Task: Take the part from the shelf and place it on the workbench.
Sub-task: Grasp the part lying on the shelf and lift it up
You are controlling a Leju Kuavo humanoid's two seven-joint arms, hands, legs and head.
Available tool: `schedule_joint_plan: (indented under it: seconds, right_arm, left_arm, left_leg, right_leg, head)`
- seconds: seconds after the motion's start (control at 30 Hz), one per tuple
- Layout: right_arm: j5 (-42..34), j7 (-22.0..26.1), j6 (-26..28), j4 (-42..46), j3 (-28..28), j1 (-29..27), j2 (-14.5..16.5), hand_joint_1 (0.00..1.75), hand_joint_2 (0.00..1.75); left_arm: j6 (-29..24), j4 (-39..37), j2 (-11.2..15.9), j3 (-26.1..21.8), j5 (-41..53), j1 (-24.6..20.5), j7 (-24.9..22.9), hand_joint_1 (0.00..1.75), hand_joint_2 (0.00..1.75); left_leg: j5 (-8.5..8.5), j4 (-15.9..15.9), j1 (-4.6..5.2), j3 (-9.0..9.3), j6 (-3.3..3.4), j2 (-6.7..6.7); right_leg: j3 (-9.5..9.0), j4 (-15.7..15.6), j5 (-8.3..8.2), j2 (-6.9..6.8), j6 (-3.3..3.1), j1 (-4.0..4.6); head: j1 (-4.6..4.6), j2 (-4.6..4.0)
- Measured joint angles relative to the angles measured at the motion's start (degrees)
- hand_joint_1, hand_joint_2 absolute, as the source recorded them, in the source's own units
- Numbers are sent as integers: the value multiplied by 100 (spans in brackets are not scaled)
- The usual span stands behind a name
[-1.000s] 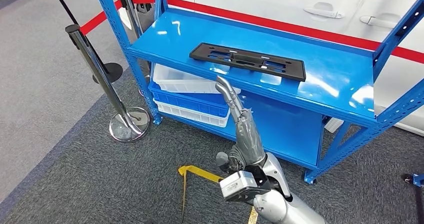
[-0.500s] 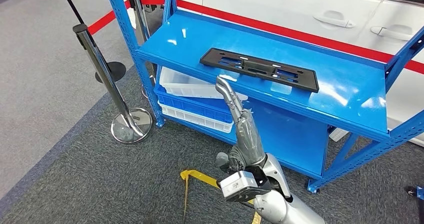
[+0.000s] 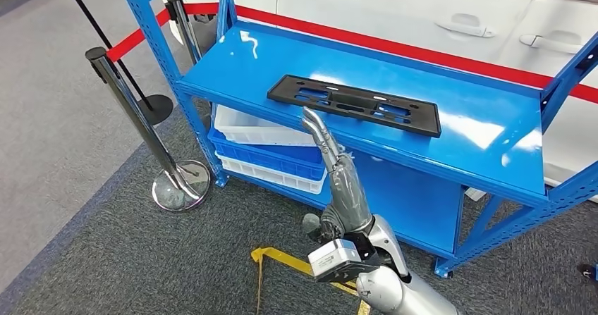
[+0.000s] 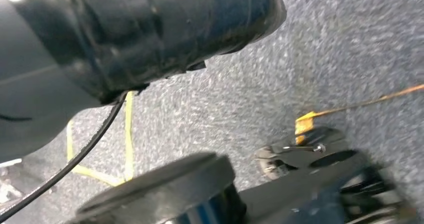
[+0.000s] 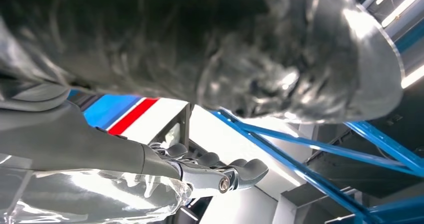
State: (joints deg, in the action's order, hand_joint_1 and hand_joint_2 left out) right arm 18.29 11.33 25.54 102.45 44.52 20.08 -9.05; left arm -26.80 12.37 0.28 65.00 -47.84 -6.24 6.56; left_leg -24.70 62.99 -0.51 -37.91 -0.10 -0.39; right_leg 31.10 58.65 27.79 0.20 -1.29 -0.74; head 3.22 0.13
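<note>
The part (image 3: 352,103), a long flat black plate with cut-outs, lies on the top deck of the blue shelf (image 3: 465,128), near its front edge. My right hand (image 3: 331,167) reaches up from below with its fingers stretched out straight and nothing in them. The fingertips (image 3: 309,114) stand at the shelf's front edge, just short of the part's near long side. In the right wrist view the same fingers (image 5: 210,169) lie extended before blue shelf beams. A dark cover (image 4: 125,28) sits close to the lens in the left wrist view, above grey carpet, and the left hand's fingers are hidden.
Chrome barrier posts (image 3: 130,110) with a round base (image 3: 182,186) and a red belt (image 3: 134,39) stand left of the shelf. White and blue bins (image 3: 261,146) sit on the lower deck. A white car (image 3: 423,12) is behind. Yellow tape (image 3: 282,258) marks the carpet.
The whole picture has swayed, so the camera has moved. My right hand stays stretched out, and its fingertips still stand just short of the part's near edge.
</note>
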Motion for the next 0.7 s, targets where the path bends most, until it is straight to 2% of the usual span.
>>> schedule_joint_plan:
  seconds: [0.03,0.07,0.1,0.2,0.23,0.27,0.33,0.37,0.4,0.43,0.47,0.5,0.53,0.57,0.7]
  right_arm:
    - [0,0,0,-2,0,2,0,0,0]
    - [0,0,-1,-4,0,4,0,0,0]
    - [-1,0,-2,-5,0,5,0,0,0]
    - [-16,0,-9,-4,0,11,-1,0,0]
    - [-29,0,-11,-3,0,15,-1,0,0]
    - [-50,0,-19,-4,0,13,-2,0,0]
    - [-113,-1,-45,-13,0,-6,-3,0,0]
    - [-145,0,-60,-20,0,-20,-3,0,0]
    - [-172,1,-70,-26,0,-29,-4,0,0]
    - [-194,3,-78,-30,0,-33,-4,0,0]
    - [-209,7,-80,-31,0,-34,-4,0,0]
    - [-222,12,-85,-34,0,-33,-4,0,0]
    - [-233,20,-90,-37,-1,-30,-4,0,0]
    - [-245,27,-91,-40,-1,-32,-5,0,0]
    - [-301,51,-78,-43,-2,-34,-6,0,0]
  left_arm:
    - [0,0,2,0,0,-8,0,0,0]
    - [0,0,4,0,-1,-14,0,0,0]
    - [0,0,5,0,-1,-17,0,0,0]
    - [0,0,5,0,-2,-1,1,0,0]
    - [0,0,5,0,-2,-1,2,0,0]
    - [1,0,4,0,-2,-4,2,0,0]
    - [4,0,2,0,-2,-11,2,0,0]
    - [7,0,1,0,-3,-5,1,0,0]
    - [10,0,1,0,-3,4,-1,0,0]
    - [13,0,-2,0,-3,11,-2,0,0]
    - [15,0,-4,0,-3,14,-2,0,0]
    - [16,0,-7,0,-3,12,-2,0,0]
    - [17,0,-9,0,-2,4,-3,0,0]
    - [17,0,-10,0,-1,-4,-3,0,0]
    - [16,0,-8,0,1,-21,-2,0,0]
  left_leg:
    - [85,-283,19,123,36,3]
    - [79,-420,37,189,65,3]
    - [28,-450,52,216,90,2]
    - [-18,-547,11,310,168,0]
    - [-28,-582,-7,358,198,1]
    - [-48,-601,-15,400,226,2]
    - [-113,-603,-14,464,258,1]
    - [-152,-601,-14,505,260,-1]
    - [-194,-598,-14,559,257,-3]
    - [-242,-594,-15,624,250,-8]
    - [-297,-587,-16,693,237,-12]
    - [-355,-575,-6,747,211,-18]
    - [-408,-555,6,778,179,-25]
    - [-444,-543,14,788,145,-30]
    - [-546,-482,3,777,23,-15]
  right_leg:
    - [-23,-1,33,0,26,7]
    - [-30,-8,56,0,54,13]
    - [-31,-21,70,-2,84,19]
    - [-48,41,155,-13,176,26]
    - [41,237,247,-14,202,26]
    - [217,561,375,-15,220,18]
    - [719,1341,609,-16,241,16]
    - [912,1574,605,-16,248,13]
    - [1002,1598,479,-16,251,9]
    - [972,1387,241,-17,250,3]
    - [860,1014,-54,-17,243,-4]
    - [729,657,-268,-14,231,-4]
    - [601,347,-384,-9,206,-3]
    - [527,172,-409,-3,178,5]
    - [435,75,-292,19,37,8]
  head:
    - [-1,0]
    - [-5,0]
    - [-9,0]
    - [-20,0]
    - [-28,0]
    - [-38,0]
    - [-49,0]
    - [-52,0]
    - [-54,0]
    - [-55,0]
    - [-56,0]
    - [-56,0]
    - [-54,0]
    - [-45,0]
    - [-10,1]
